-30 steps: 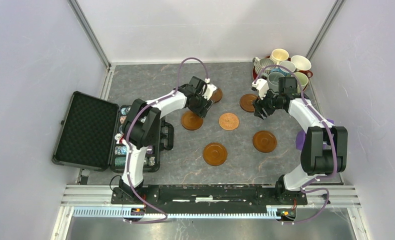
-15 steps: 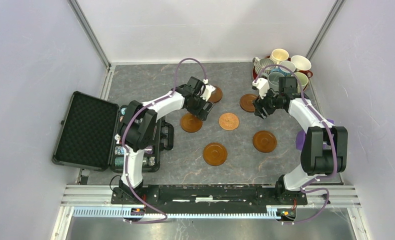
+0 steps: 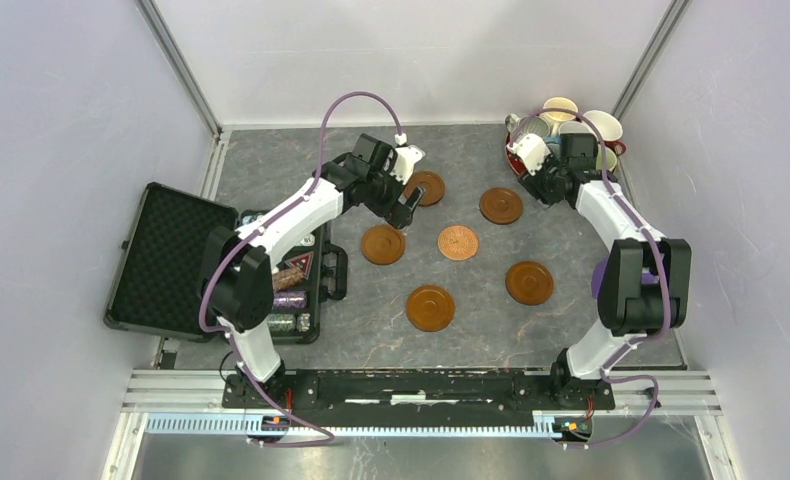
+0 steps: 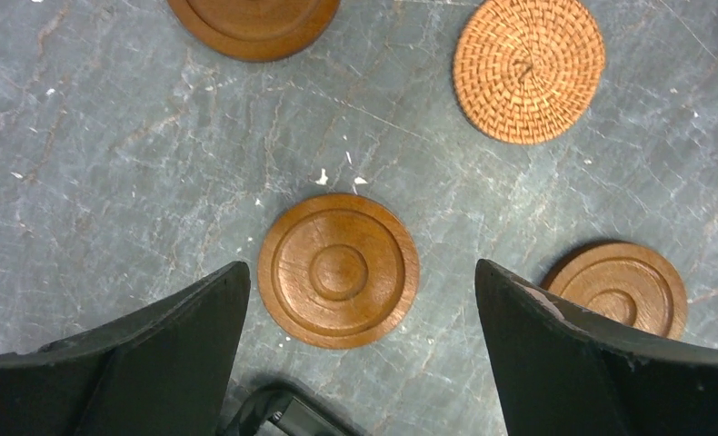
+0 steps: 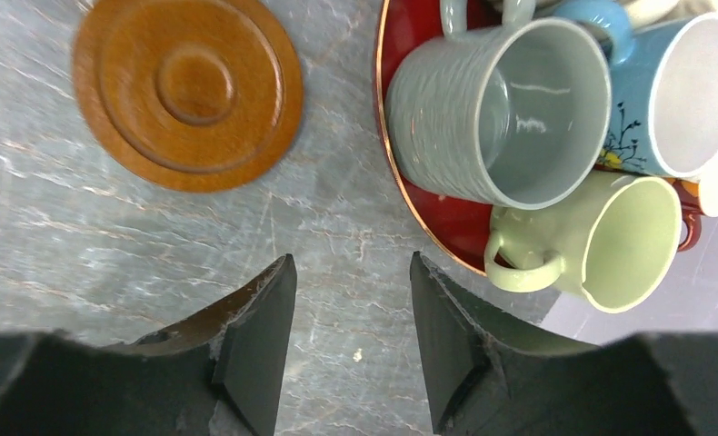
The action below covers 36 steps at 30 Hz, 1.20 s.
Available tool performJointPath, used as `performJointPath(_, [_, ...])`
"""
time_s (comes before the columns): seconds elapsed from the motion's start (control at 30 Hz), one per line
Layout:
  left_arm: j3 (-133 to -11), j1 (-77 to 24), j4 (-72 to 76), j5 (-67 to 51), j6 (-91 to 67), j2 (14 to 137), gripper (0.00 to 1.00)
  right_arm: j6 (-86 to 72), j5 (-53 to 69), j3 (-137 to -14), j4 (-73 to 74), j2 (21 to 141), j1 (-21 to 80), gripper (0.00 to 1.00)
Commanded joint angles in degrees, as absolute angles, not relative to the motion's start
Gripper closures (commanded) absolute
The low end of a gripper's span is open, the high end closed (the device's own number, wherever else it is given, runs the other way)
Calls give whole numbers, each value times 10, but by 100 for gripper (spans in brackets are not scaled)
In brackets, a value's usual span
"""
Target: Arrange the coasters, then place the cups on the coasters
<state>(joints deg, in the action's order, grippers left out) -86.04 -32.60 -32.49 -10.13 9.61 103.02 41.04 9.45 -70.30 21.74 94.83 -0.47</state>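
Note:
Six round brown coasters lie in a loose ring, among them one at the back left (image 3: 426,187), one at the back right (image 3: 500,205) and the woven copper one (image 3: 457,242). My left gripper (image 3: 404,205) hangs wide open and empty above the table. In its wrist view a rimmed coaster (image 4: 338,271) lies flat below the gap, touching neither of the fingers (image 4: 164,350). The cups (image 3: 571,128) crowd a dark red tray (image 5: 428,218): ribbed grey (image 5: 501,109), blue (image 5: 673,91), pale green (image 5: 601,241). My right gripper (image 5: 351,263) is open over bare table beside the tray's rim.
An open black foam-lined case (image 3: 166,260) with colourful tubes and packets sits at the left, its edge (image 4: 278,413) just behind my left fingers. A purple object (image 3: 599,280) lies by the right arm. Grey walls enclose the back and sides.
My left gripper went from part open to wide open and drew back from the back-left coaster. My right gripper left the back-right coaster, moved toward the tray of cups and narrowed a little.

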Motion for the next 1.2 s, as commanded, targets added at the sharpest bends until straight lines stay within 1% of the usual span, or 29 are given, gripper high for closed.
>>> performJointPath(0.0, [-843, -327, -347, -127, 109, 989, 0, 468, 38, -713, 202, 979, -3, 45])
performJointPath(0.1, [-838, -327, -354, -136, 113, 979, 0, 500, 26, -709, 183, 1001, -5, 48])
performJointPath(0.33, [-824, -327, -350, -142, 103, 975, 0, 554, 11, -691, 125, 1029, -6, 49])
performJointPath(0.53, [-823, -327, -347, -136, 96, 975, 0, 582, 4, -714, 135, 1069, -18, 51])
performJointPath(0.7, [-821, -327, -339, -133, 90, 973, 0, 604, -42, -708, 106, 1094, -30, 54])
performJointPath(0.97, [-822, -327, -340, -131, 89, 977, 0, 620, -29, -723, 109, 1129, -50, 56])
performJointPath(1.07, [-821, -327, -340, -127, 91, 975, 0, 625, -22, -737, 120, 1142, -58, 63])
performJointPath(1.17, [-819, -327, -339, -126, 91, 974, 0, 624, -25, -744, 130, 1152, -65, 77])
